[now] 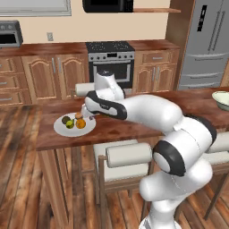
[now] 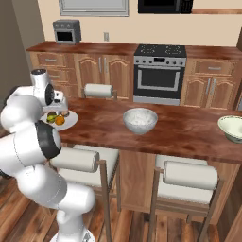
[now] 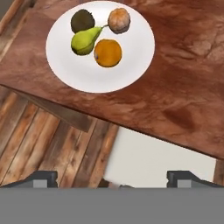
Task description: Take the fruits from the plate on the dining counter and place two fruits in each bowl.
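Observation:
On the dining counter, near its end, lies the flat pale plate with all the fruits: an orange, a yellow-green pear, a dark olive-brown one and a tan one. My gripper hangs open over the counter's near edge, short of the plate, nothing between its fingertips. In the left base view the gripper hovers well above the counter, beside the plate. One bowl stands mid-counter, the other bowl at the far right. I see nothing inside them.
Two padded stools stand under the counter's near side and another stool on the far side. The counter's end and the wooden floor lie just beyond the plate. Cabinets and an oven line the back wall.

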